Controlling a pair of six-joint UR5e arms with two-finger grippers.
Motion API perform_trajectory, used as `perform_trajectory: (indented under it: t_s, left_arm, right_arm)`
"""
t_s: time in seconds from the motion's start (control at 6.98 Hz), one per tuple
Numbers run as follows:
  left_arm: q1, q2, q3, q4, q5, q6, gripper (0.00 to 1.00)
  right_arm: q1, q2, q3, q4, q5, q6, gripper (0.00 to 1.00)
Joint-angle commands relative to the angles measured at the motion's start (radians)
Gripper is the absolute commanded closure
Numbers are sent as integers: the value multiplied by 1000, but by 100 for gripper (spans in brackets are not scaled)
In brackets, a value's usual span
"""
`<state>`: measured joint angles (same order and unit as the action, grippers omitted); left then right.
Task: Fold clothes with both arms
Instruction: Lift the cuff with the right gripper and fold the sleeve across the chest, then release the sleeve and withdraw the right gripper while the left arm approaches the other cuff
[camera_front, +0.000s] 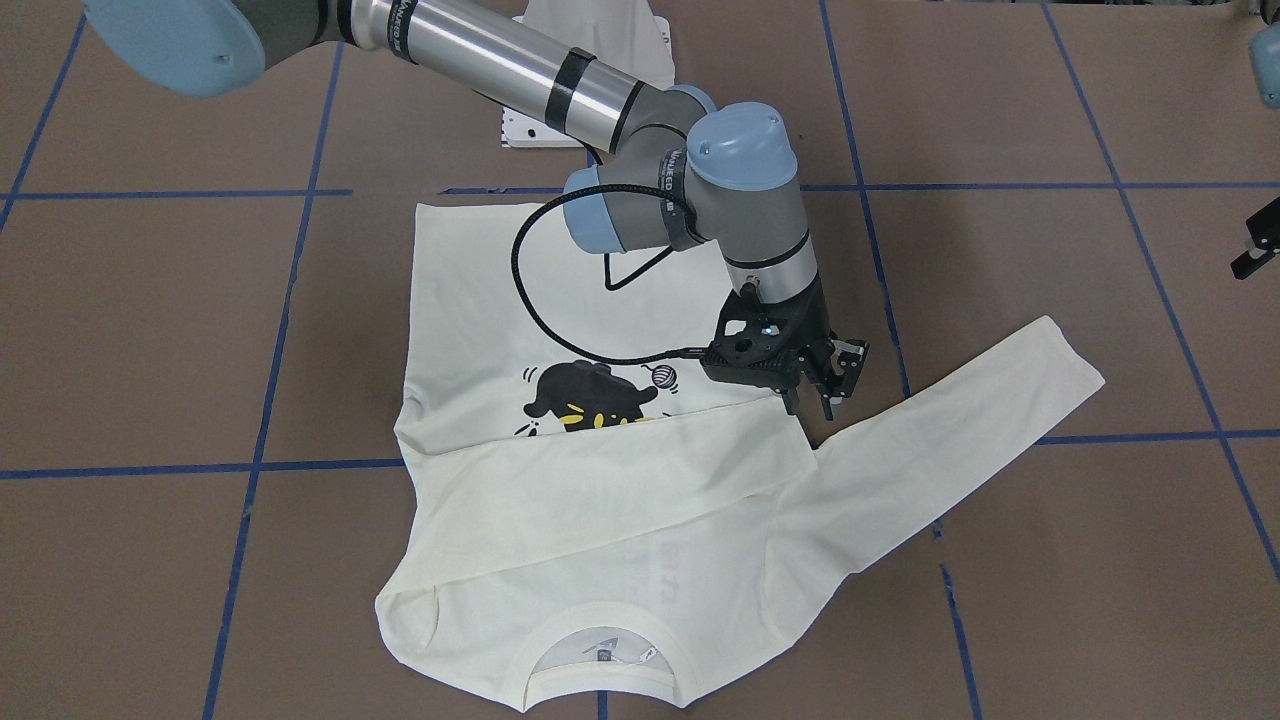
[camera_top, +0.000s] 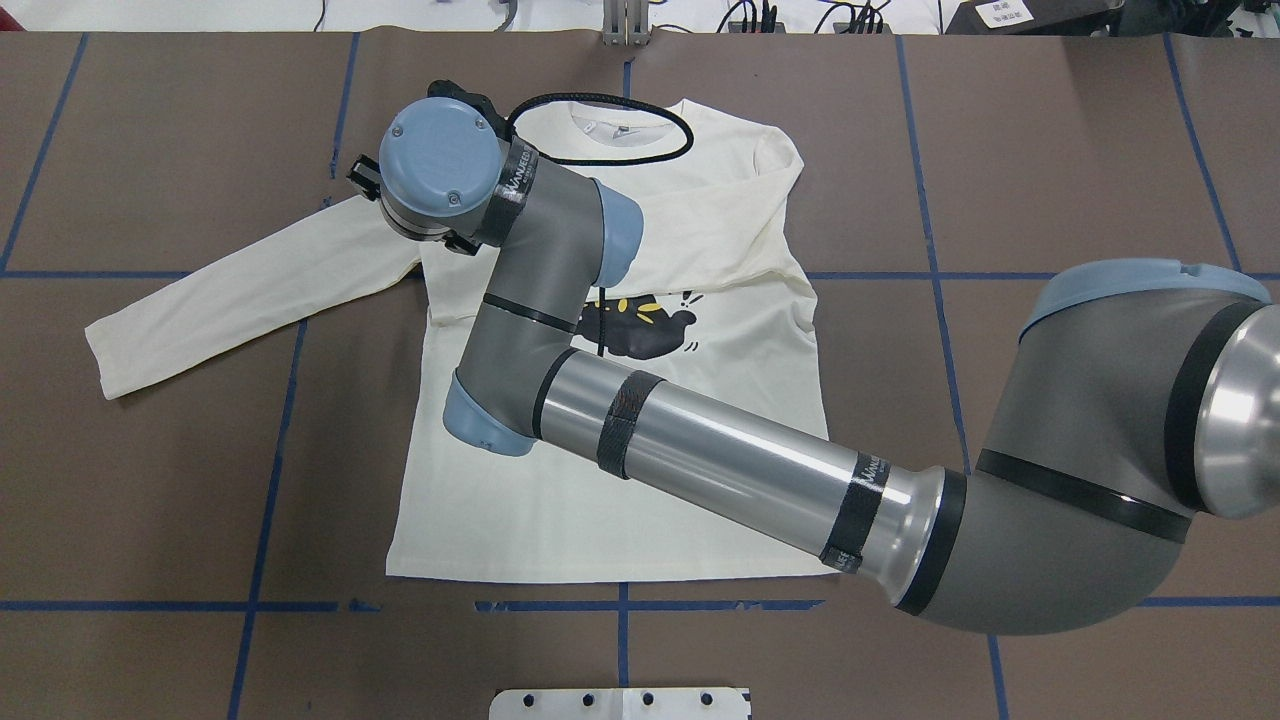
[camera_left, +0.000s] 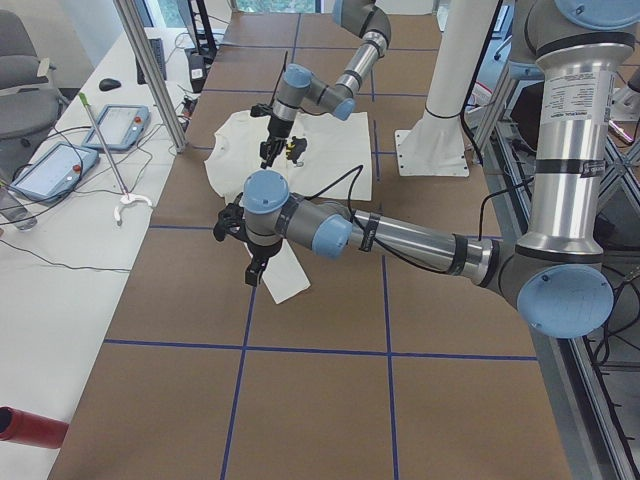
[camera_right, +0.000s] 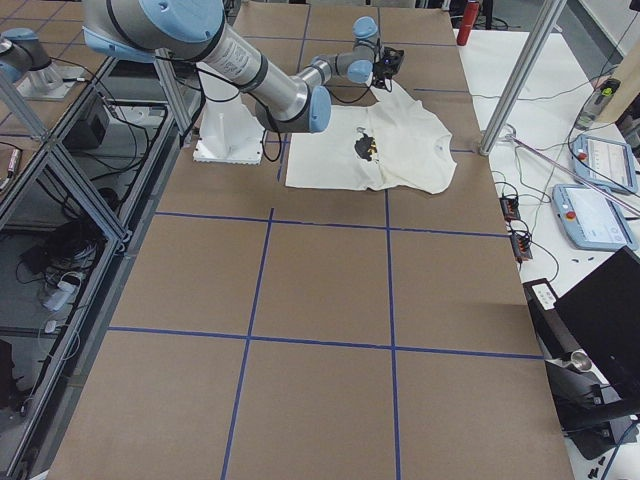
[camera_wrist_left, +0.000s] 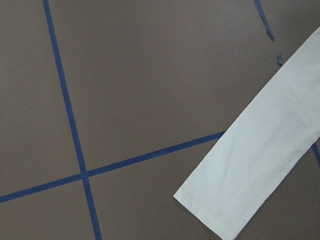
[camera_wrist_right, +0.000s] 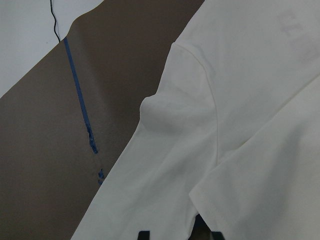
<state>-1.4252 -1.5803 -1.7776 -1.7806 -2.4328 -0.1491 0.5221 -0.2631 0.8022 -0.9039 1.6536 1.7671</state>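
Observation:
The cream long-sleeved shirt (camera_front: 600, 520) lies flat, cat print (camera_top: 640, 330) up and collar (camera_front: 610, 655) on the far side from the robot. One sleeve is folded across the chest, and its cuff (camera_wrist_right: 235, 200) ends by the opposite armpit. My right arm crosses over the shirt. Its gripper (camera_front: 812, 408) hangs above that cuff, open, with both fingertips apart at the bottom of the right wrist view and nothing held. The other sleeve (camera_top: 240, 290) stretches out flat, its cuff (camera_wrist_left: 210, 210) showing in the left wrist view. My left gripper (camera_left: 250, 268) hovers high beyond that cuff; it is open.
The brown table is marked with blue tape lines (camera_front: 260, 400). The white pedestal base plate (camera_top: 620, 703) sits at the robot's side of the shirt hem. A side table with tablets (camera_left: 60, 165), cables and metal frame posts runs along the far edge.

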Motion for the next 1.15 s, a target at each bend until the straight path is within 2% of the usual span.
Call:
perform_trajectory:
  t_s: [0.0, 0.14, 0.29, 0.43, 0.57, 0.72, 0.86, 1.0]
  left_arm:
    - [113, -1, 32, -104, 20, -286, 0]
    - [158, 0, 93, -222, 103, -397, 1]
    - [167, 3, 186, -344, 107, -429, 1]
    - [167, -4, 290, -440, 106, -432, 1]
    - [170, -12, 322, -457, 104, -434, 2]
    - [181, -12, 328, -461, 110, -447, 2]
    - [193, -12, 343, -464, 110, -448, 3]
    - [209, -33, 378, -459, 104, -454, 12]
  right_arm:
    - [31, -66, 158, -63, 44, 35, 0]
    - [67, -214, 345, -105, 120, 35, 0]
    - [103, -389, 514, -105, 200, 28, 0]
    - [157, -579, 719, -102, 228, 25, 0]
    - [235, -710, 836, -93, 312, 5, 0]
    - [307, -770, 901, -105, 403, -6, 0]
    - [358, -895, 964, -102, 411, -6, 0]
    - [405, -989, 989, -89, 411, -55, 0]
